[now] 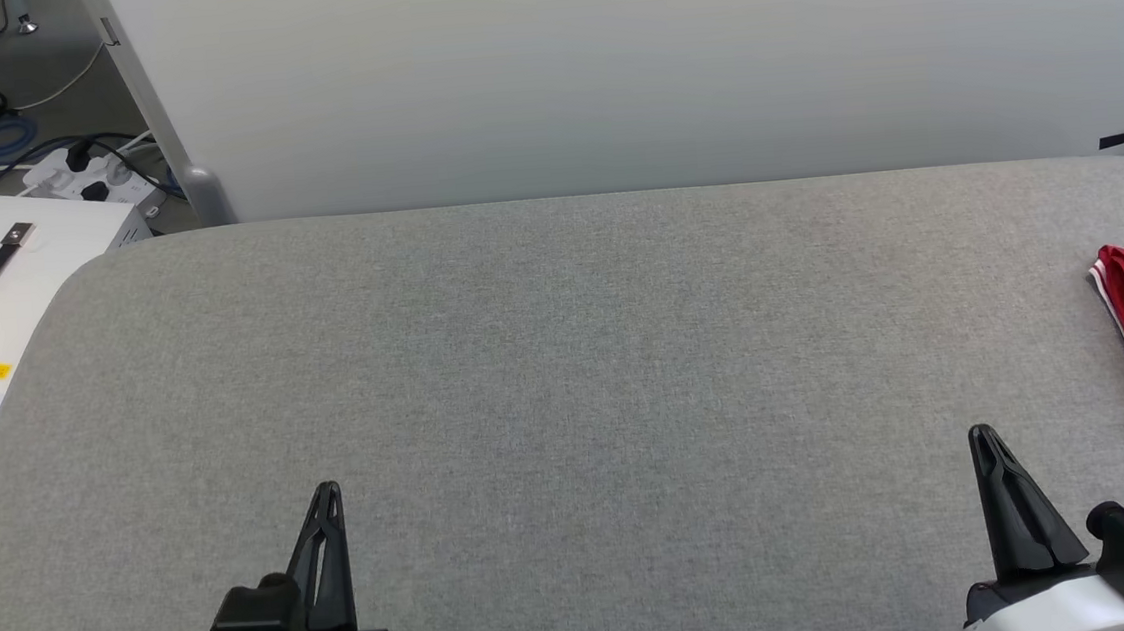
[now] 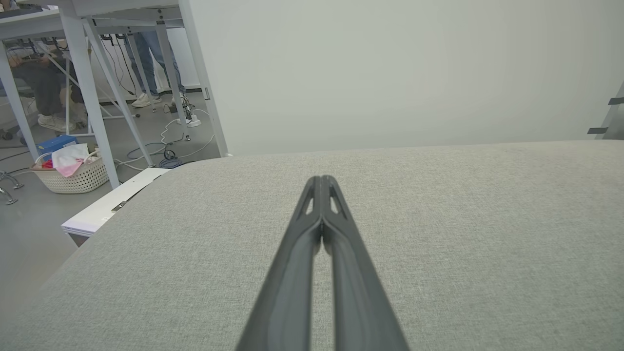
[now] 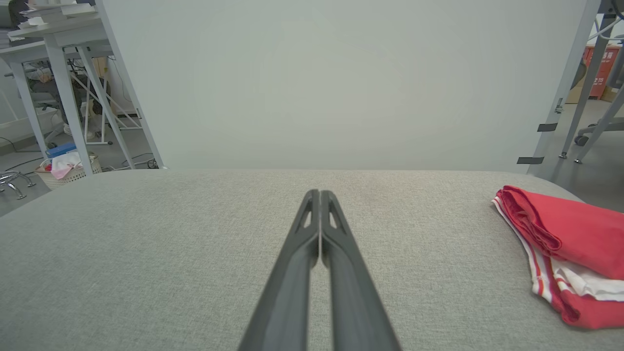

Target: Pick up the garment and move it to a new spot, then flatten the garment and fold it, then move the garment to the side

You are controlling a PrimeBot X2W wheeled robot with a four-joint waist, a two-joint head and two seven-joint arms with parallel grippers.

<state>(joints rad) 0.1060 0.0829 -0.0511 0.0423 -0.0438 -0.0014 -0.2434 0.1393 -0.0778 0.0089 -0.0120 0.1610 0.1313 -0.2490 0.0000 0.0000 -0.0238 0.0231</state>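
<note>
**Two clenched jaws, one garment near the rim**

Both pairs of jaws are shut on nothing. The left jaws and the right jaws each show two long dark fingers (image 2: 348, 253) pressed together tip to tip, held high over the grey woven-fabric surface (image 1: 565, 355) and well apart from each other. The red jersey-style garment with white and red-white striped trim (image 3: 565, 229) lies at the right end of that surface. It is a loose, layered bundle with a red layer on top and white cloth and stripes showing at its near edge. No print shows, and its far right part is cut off by the picture edge.

This scene fits a garment folded and set aside as well as one lying bundled and waiting to be picked up. The risks are therefore judged only from how it lies.

- **Slipping off:** The bundle sits close to the surface's right rim, so a nudge or drag toward that side could tip it over the edge.
- **Coming apart:** The layers look loose, so a pinch on the top red layer alone would likely peel it open.
- **Snagging:** The cloth is thin on a woven cover, so fingertips pressed low could catch the surface's fabric along with the garment.
- **Poor sight:** The head view cuts the garment off, so a reach toward it would be guided mostly by the right wrist view.
</note>
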